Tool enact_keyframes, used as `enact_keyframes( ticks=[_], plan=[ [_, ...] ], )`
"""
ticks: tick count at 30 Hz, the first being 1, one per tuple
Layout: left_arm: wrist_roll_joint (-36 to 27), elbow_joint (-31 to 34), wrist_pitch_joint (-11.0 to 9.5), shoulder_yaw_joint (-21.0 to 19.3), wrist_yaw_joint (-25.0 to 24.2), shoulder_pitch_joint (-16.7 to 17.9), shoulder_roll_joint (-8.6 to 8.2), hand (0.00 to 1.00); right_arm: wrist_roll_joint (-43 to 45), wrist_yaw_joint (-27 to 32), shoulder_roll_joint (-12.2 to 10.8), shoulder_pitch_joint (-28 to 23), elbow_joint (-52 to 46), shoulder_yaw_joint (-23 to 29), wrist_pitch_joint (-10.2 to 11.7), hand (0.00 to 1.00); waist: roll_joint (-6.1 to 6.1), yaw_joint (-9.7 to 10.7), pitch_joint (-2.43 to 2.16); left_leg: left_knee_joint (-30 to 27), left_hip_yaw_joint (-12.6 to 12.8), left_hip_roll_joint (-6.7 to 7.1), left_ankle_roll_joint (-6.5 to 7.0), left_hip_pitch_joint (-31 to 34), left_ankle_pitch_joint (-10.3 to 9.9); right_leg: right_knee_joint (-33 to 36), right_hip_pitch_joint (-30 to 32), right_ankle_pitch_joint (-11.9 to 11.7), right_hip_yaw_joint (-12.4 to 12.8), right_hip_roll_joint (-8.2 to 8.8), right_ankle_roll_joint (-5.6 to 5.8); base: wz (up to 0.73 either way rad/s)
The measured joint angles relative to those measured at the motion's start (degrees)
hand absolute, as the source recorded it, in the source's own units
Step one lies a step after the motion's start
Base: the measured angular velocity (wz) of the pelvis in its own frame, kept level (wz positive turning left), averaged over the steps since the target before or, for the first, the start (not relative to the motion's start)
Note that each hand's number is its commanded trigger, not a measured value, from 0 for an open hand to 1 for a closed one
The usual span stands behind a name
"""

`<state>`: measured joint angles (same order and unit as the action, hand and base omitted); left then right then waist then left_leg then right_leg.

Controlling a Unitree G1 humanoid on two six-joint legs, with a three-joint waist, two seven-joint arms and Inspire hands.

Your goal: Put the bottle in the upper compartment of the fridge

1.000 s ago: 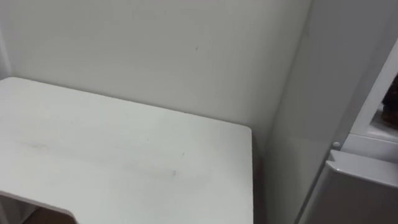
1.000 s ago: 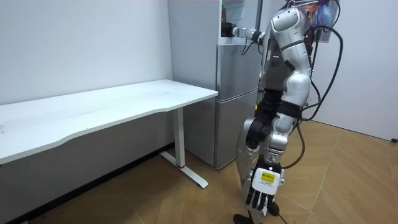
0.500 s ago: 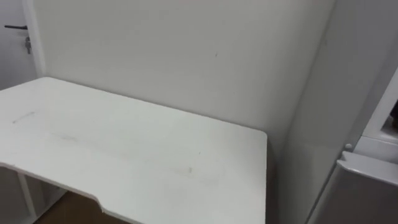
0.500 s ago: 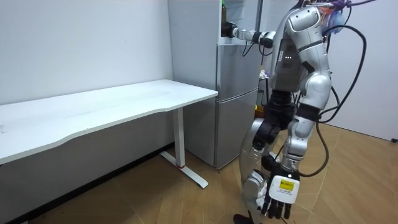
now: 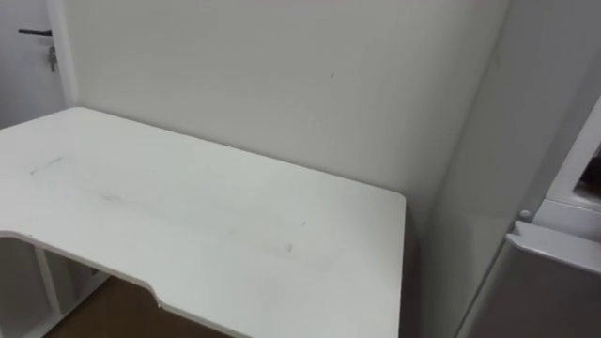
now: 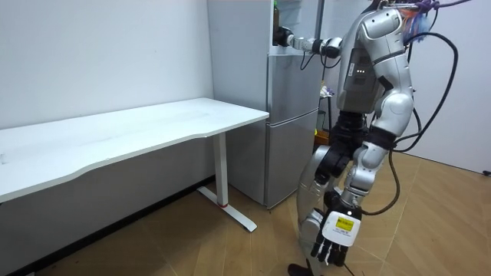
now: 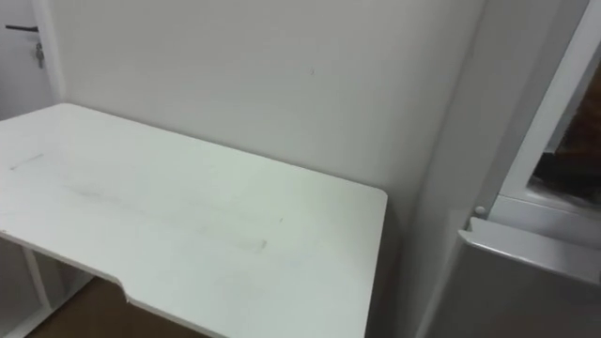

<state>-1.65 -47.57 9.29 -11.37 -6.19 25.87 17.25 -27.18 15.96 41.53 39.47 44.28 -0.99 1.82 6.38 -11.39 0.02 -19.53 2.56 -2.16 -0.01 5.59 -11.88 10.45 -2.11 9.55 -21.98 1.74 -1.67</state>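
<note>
Bottle is too small to make out at the upper opening of the fridge point(image 6: 291, 92), where the right hand point(image 6: 282, 36) reaches; its grip cannot be told. Left hand point(image 6: 331, 247) hangs low before the fridge, fingers relaxed, grasping nothing.

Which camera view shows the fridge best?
The room view: the grey fridge stands there nearly whole, beside the white table. The eye views show its side wall and a door's top corner at their right edge.
</note>
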Motion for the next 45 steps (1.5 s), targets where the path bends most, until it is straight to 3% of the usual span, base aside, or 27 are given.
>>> enact_keyframes(
  ticks=[11, 19, 26, 36, 45],
  plan=[
    [-0.07, -0.73, 0.12, 1.12, -0.07, 0.13, 0.61, 0.00, 0.52, -3.94, 0.62, -0.27, 0.57, -1.14, -0.09, 0.00, 0.10, 0.14, 0.01, 0.45, -0.05, -0.02, -0.13, -1.50, -0.04, 0.08, -1.31, 0.08, -0.06, -0.02, -0.25, 0.00],
    [0.00, -0.92, 0.12, 0.95, -0.61, 0.24, 0.71, 0.00, -0.47, -6.26, 0.84, -1.85, -1.23, 0.19, -0.78, 0.00, 0.86, 0.62, 0.01, 1.00, 0.55, -0.07, -0.28, -2.42, -0.10, 0.00, -1.93, 0.28, -0.09, 0.04, -0.28, 0.00],
    [0.12, -0.53, 0.07, 0.55, -0.46, 0.31, 0.69, 0.00, -2.00, -8.80, 0.85, -2.90, -4.85, 0.18, -1.86, 0.00, 0.53, 1.70, -0.12, 2.39, 0.79, -0.06, -0.38, -4.25, -0.18, -0.77, -3.46, 0.33, 0.20, 0.00, -0.18, -0.01],
    [0.11, -0.16, -0.03, 0.37, -0.20, -0.26, -0.25, 0.00, -1.12, -10.67, 0.90, -6.57, -12.01, 1.41, -1.42, 0.00, -0.74, 2.26, -0.61, 4.26, 2.42, -0.09, -0.42, -6.34, -0.24, -0.78, -3.90, 0.44, 1.40, 0.04, 0.00, -0.07],
    [0.07, -0.21, -0.77, 0.41, 0.90, -0.32, -0.59, 0.00, -1.26, -11.02, 0.91, -9.46, -16.38, 2.47, -0.92, 0.00, -0.76, 3.48, -0.51, 4.26, 2.32, -0.11, -0.34, -6.29, -0.53, -0.83, -4.36, 0.59, 1.49, 0.12, 0.26, 0.00]
  ],
)
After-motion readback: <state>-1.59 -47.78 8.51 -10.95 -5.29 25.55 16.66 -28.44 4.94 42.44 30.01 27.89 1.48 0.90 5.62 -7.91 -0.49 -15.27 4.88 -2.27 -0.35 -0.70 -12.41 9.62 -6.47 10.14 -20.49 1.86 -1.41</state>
